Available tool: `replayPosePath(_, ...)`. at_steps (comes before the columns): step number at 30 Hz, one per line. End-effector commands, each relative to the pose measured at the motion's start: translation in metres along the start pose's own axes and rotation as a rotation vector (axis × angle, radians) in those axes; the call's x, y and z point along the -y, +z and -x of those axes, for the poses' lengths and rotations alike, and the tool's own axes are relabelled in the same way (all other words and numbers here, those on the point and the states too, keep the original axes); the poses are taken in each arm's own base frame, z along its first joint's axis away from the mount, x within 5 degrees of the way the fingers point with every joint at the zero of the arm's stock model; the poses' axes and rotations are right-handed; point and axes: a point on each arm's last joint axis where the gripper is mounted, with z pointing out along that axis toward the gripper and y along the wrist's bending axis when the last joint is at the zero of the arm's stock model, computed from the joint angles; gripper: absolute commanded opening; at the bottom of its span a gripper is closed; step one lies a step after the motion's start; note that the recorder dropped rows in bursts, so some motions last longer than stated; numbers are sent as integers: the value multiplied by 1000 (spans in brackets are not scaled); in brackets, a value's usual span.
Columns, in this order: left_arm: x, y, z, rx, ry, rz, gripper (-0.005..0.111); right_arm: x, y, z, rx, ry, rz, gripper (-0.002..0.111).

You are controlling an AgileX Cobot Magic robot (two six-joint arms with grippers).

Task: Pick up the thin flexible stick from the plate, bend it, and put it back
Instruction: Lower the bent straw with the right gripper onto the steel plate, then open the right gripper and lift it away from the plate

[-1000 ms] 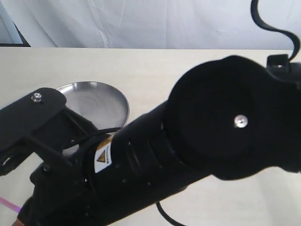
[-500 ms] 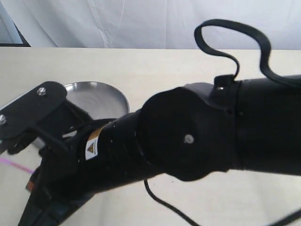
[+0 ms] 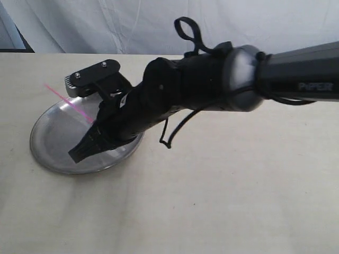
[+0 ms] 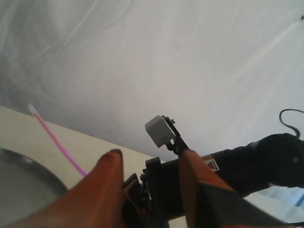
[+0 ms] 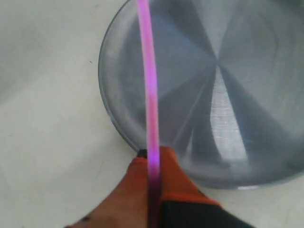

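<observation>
**Right tool** (image 5: pixel 153 161): orange pads pinched tight on the thin pink stick (image 5: pixel 148 80), with no gap showing between them. The strand leaves the tips and runs on away from the tool. The gripped end is hidden inside the pads.

**Left tool** (image 4: pixel 148 154): two orange fingers (image 4: pixel 102 190) stand well apart with nothing clamped between them. In the left wrist view the stick drops out of sight behind one finger. I cannot tell whether it touches that finger.

**Stick:** held by the right tool only and lifted off the plate (image 3: pixel 50 140). In the exterior view it is nearly straight. It slants up and outward from the tool, across the plate's far-left part and out past the rim. The free end is whitish and shows against the backdrop in the left wrist view. The right wrist view shows a faint bow along its length.

**Plate:** round, shallow, silver-grey metal lying flat on the counter (image 3: pixel 238 201). The right tool hangs over its middle.

**Right arm** (image 3: pixel 212 90): black, coming in from the right of the exterior view and reaching across the middle to the plate. A dark camera mount (image 3: pixel 92 75) with two screws sits above the wrist. A black cable (image 3: pixel 186 29) loops up from the arm.

**Counter:** pale beige, matte.

**Behind:** a white cloth (image 3: pixel 132 26), creased, along the far edge of the counter.
</observation>
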Motion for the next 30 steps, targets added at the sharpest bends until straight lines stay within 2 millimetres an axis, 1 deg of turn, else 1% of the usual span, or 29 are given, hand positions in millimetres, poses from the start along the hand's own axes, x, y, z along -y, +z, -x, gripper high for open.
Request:
replayPosePath(1, -7, 0, 0, -1, 55, 67, 21, 5, 12, 11, 1, -34, -8, 0)
replayPosePath(5, -7, 0, 0, -2, 61, 67, 8, 11, 20, 18, 100, -17, -59, 0)
replayPosePath(7, -7, 0, 0, -2, 61, 67, 3, 16, 27, 18, 102, -5, -69, 0)
replayPosePath(8, -6, 0, -1, -2, 59, 63, 0, 21, 34, 16, 77, 16, -65, 0)
replayPosePath(11, -3, 0, -2, -12, 59, 27, 0, 32, 50, 10, -1, 69, -50, 0)
replayPosePath(12, -1, 0, -2, -18, 59, 3, 0, 41, 59, 7, -21, 99, -54, 0)
replayPosePath(15, 1, 0, -3, -23, 59, -16, 0, 47, 69, 7, -26, 107, -59, 1)
replayPosePath(16, 1, 0, -3, -23, 59, -18, 0, 49, 71, 9, -23, 108, -60, 3)
replayPosePath(17, 1, 0, -3, -23, 59, -18, 0, 49, 74, 9, -22, 106, -61, 6)
replayPosePath(19, 1, 0, -3, -23, 59, -18, 0, 53, 77, 12, -16, 95, -68, 18)
replayPosePath(20, 1, 0, -3, -23, 59, -18, 0, 55, 77, 16, -16, 94, -67, 36)
replayPosePath(22, 1, 0, -3, -23, 61, -16, 0, 53, 75, 17, -39, 97, -49, 51)
replayPosePath(23, 0, 0, -3, -24, 68, -12, 0, 52, 74, 18, -46, 95, -42, 53)
replayPosePath(25, -1, 0, -3, -30, 107, 9, 0, 49, 68, 20, -80, 92, -19, 49)
replayPosePath(26, -4, 0, -3, -25, 122, 40, 0, 47, 62, 22, -90, 90, -9, 34)
replayPosePath(27, -6, 0, -2, -21, 128, 60, 0, 45, 58, 24, -94, 84, -3, 23)
replayPosePath(28, -10, -1, -1, -9, 133, 101, 0, 43, 47, 29, -96, 57, -1, -1)
replayPosePath(29, -12, -1, 0, -4, 141, 124, 0, 41, 41, 32, -92, 53, 2, 0)
replayPosePath(30, -15, -1, 1, 1, 171, 161, 0, 38, 25, 38, -95, 34, 9, 0)
